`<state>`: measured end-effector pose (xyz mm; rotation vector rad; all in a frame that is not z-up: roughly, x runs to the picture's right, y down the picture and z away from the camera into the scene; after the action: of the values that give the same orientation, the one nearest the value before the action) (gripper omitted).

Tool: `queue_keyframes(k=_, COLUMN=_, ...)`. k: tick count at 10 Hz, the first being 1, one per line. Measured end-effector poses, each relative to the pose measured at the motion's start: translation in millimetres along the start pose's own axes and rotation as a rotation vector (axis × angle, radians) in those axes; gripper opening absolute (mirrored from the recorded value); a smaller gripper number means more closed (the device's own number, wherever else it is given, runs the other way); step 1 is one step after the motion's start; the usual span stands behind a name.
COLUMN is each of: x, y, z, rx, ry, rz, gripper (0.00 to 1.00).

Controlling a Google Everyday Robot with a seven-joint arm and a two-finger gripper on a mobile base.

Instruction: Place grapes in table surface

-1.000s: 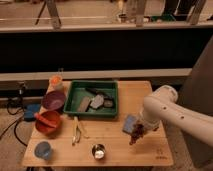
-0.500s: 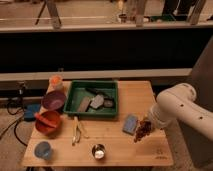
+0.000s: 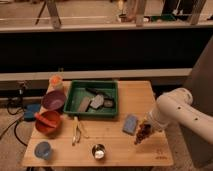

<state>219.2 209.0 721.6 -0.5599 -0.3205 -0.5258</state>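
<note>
The claw (image 3: 145, 126) sits at the end of the white arm (image 3: 175, 111), low over the right part of the bench (image 3: 135, 150), and it is closed on the grapes (image 3: 142, 132), which hang from it as a dark reddish bunch just above the wood. Against the frame from half a second before, the arm has drawn back toward the right edge and the bunch now hangs a little farther from the blue sponge (image 3: 131, 124), which lies flat just to the left of the grapes, apart from them.

Farther left, beyond the sponge, a green tray (image 3: 80, 91) holds several grey and dark pieces. In front of the tray a small metal cup (image 3: 99, 151) stands near the front edge, and a yellowish utensil (image 3: 76, 131) lies beside it. At the left end are a red bowl (image 3: 49, 121), a purple bowl (image 3: 53, 100), an orange cup (image 3: 56, 81) and a blue cup (image 3: 43, 149). None of these has shifted since the earlier frames.
</note>
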Motion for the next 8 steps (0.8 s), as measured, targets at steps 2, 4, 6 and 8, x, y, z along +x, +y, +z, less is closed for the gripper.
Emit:
queue_keyframes(k=2, x=11, y=12, z=42, rx=-0.008, ry=-0.018, rz=-0.039, gripper=0.0)
queue_keyframes(k=4, x=20, y=23, z=71, rx=-0.027, ry=-0.052, rz=-0.099, gripper=0.08)
queue_keyframes(k=6, x=20, y=25, z=82, rx=-0.05, ry=-0.086, rz=-0.147, gripper=0.28)
queue_keyframes(k=8, x=18, y=24, z=85, rx=-0.075, ry=-0.145, rz=-0.199, gripper=0.48)
